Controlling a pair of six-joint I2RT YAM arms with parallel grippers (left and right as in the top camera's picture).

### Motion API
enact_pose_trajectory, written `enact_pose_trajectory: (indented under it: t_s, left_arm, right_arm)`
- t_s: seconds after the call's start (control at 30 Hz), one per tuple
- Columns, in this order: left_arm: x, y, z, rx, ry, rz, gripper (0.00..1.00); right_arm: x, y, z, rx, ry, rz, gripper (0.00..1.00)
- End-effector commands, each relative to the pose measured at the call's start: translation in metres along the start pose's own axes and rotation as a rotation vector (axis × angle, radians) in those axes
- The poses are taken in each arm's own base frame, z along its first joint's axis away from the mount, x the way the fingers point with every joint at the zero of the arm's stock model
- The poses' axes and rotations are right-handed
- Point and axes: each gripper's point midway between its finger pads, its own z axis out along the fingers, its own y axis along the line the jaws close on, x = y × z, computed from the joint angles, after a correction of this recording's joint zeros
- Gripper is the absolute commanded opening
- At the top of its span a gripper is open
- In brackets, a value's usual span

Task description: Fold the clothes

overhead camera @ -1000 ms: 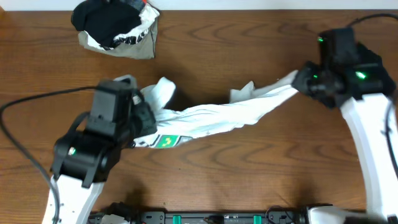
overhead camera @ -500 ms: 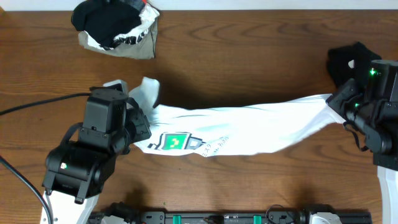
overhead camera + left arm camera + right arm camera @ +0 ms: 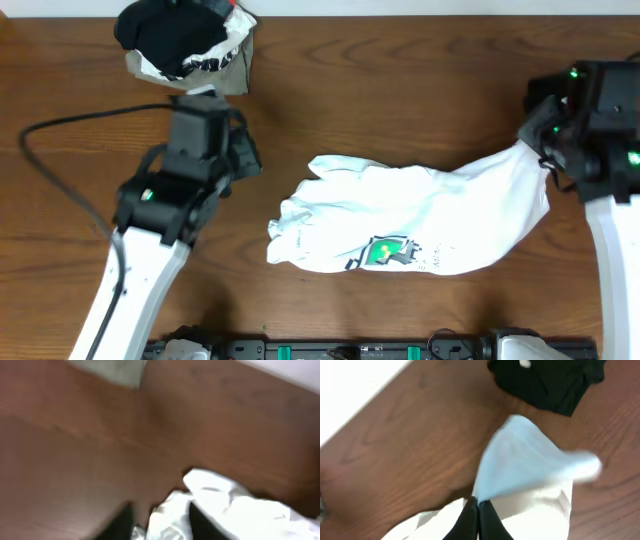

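Note:
A white T-shirt (image 3: 440,215) with a green print lies crumpled across the middle of the table. My right gripper (image 3: 537,145) is shut on its right end, and in the right wrist view the fingers (image 3: 478,510) pinch a raised fold of the white cloth (image 3: 520,455). My left gripper (image 3: 248,158) stands open to the left of the shirt, apart from its near edge. The left wrist view is blurred, with the left gripper (image 3: 159,517) spread apart and the white cloth (image 3: 235,510) beyond it. More clothes (image 3: 185,45), black and printed white, are piled at the back left.
A black garment (image 3: 550,382) lies on the wood just beyond the right gripper. The left arm's cable (image 3: 60,160) loops over the table at the left. The brown wooden table (image 3: 400,90) ends at a black rail along the front.
My left gripper has opened, let go of the shirt's left end and drawn away toward the back of the table. The shirt has slackened onto the table and shifted right. The right gripper keeps its hold.

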Motion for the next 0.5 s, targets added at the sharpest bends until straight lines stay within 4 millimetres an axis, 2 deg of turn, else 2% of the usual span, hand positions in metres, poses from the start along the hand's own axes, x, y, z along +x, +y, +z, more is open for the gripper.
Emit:
enact_pose_trajectory:
  t_s: [0.0, 0.03, 0.17, 0.37, 0.47]
  left_arm:
    - [0.016, -0.005, 0.018, 0.013, 0.114, -0.001, 0.74]
    - [0.025, -0.009, 0.025, 0.031, 0.163, -0.002, 0.79]
    - [0.045, -0.027, 0.043, 0.118, 0.294, -0.024, 0.86]
    - [0.075, -0.043, 0.069, 0.129, 0.452, -0.117, 0.86]
    - [0.09, -0.058, 0.076, 0.145, 0.513, -0.17, 0.86]
  right_arm:
    - [0.001, -0.007, 0.016, 0.056, 0.025, -0.021, 0.02]
    - [0.003, -0.007, 0.021, 0.067, 0.039, -0.024, 0.02]
    - [0.008, -0.007, 0.031, 0.085, 0.076, -0.03, 0.02]
    - [0.011, -0.008, 0.039, 0.099, 0.096, -0.034, 0.04]
    - [0.012, -0.008, 0.04, 0.101, 0.1, -0.042, 0.04]
